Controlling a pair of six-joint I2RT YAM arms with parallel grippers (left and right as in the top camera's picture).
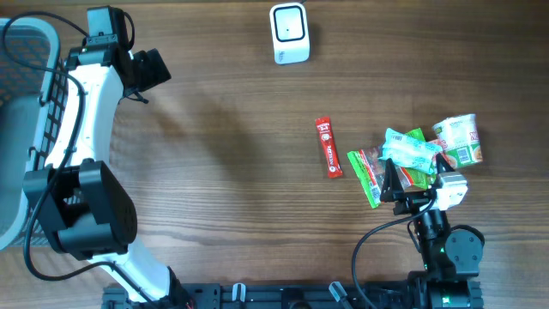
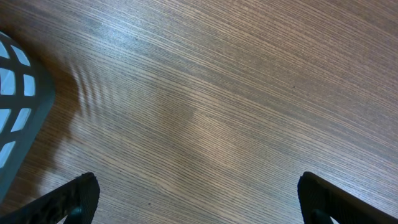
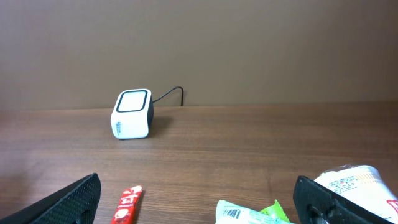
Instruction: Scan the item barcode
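Desk [image 1: 223, 172]: wood grain; everything I can see sits on it.
Scanner [image 1: 289, 33]: white box with a dark-rimmed window, at the far edge of the desk. A cord trails off behind it in the right wrist view. It stands well apart from the items.
Basket [image 1: 21, 112]: grey mesh, at the left edge, partly under the left arm. I cannot tell what is in it.
Pile [image 1: 403, 159]: packets heaped on the right side of the desk, toward the near edge. A pale teal packet lies on top with green ones under and beside it.
Barcode [image 3: 231, 213]: I can read one printed on the pale packet's end, low in the right wrist view.
Cup [image 1: 459, 139]: printed paper cup, tilted at the right end of the pile and touching the packets. I cannot tell if it is sealed or what it holds.
Red stick [image 1: 328, 148]: slim packet lying flat and alone, left of the pile and apart from it, between pile and scanner.
Left fingers [image 2: 68, 199]: spread wide over bare desk, basket just beside them, holding nothing.
Right fingers [image 3: 68, 199]: spread wide, raised at the near edge of the pile and facing the scanner, holding nothing.
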